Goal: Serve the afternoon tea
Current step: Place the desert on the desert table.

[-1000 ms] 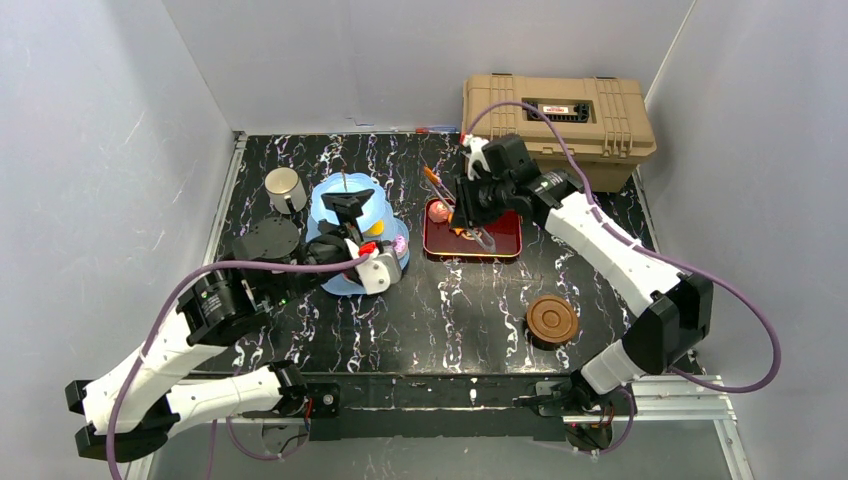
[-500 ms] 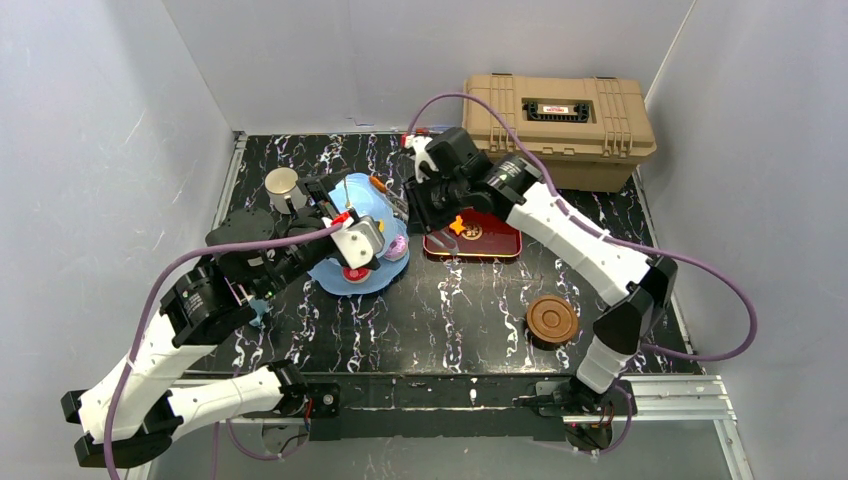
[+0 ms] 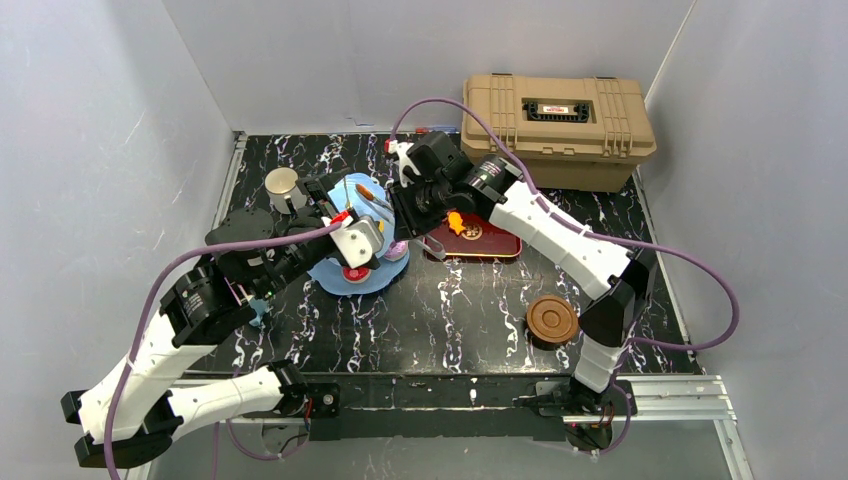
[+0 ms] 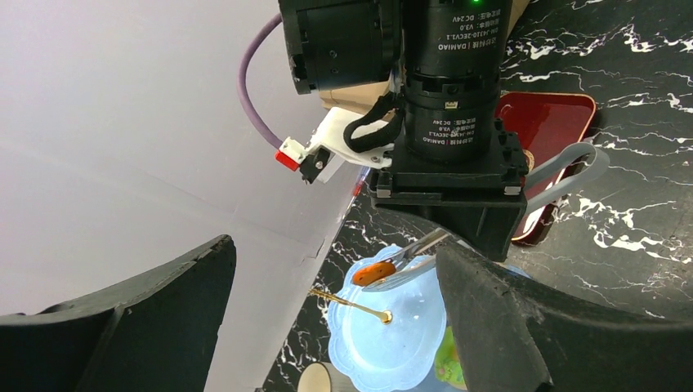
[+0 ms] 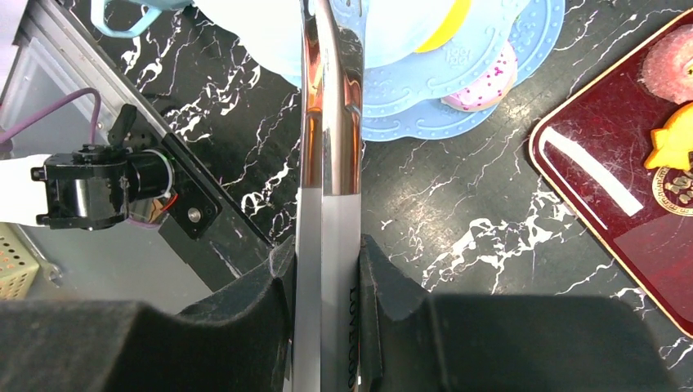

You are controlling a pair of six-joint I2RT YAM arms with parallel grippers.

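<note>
The light blue stand (image 3: 355,262) sits left of centre. My right gripper (image 3: 420,198) is shut on the metal tongs (image 5: 328,155), whose tips pinch a small orange cake (image 4: 374,272) just over the stand's top tier (image 4: 392,331), beside its gold finial (image 4: 353,305). A pink donut (image 5: 482,82) and a yellow cake (image 5: 445,16) lie on lower tiers, and a green cake (image 4: 445,363) shows too. My left gripper (image 4: 335,253) stands open and empty at the stand's front left. A silvery cup (image 3: 285,188) is left of the stand. A brown saucer (image 3: 552,320) lies at the front right.
The dark red tray (image 3: 490,243) right of the stand holds an orange star-shaped piece (image 3: 455,222). A tan case (image 3: 555,125) sits at the back right. A light blue cup lies left of the stand, partly under my left arm. White walls close in both sides.
My right arm has swung left from the red tray to over the stand, carrying the orange cake in the tongs. My left arm rose slightly at the stand's front left, then held still.
</note>
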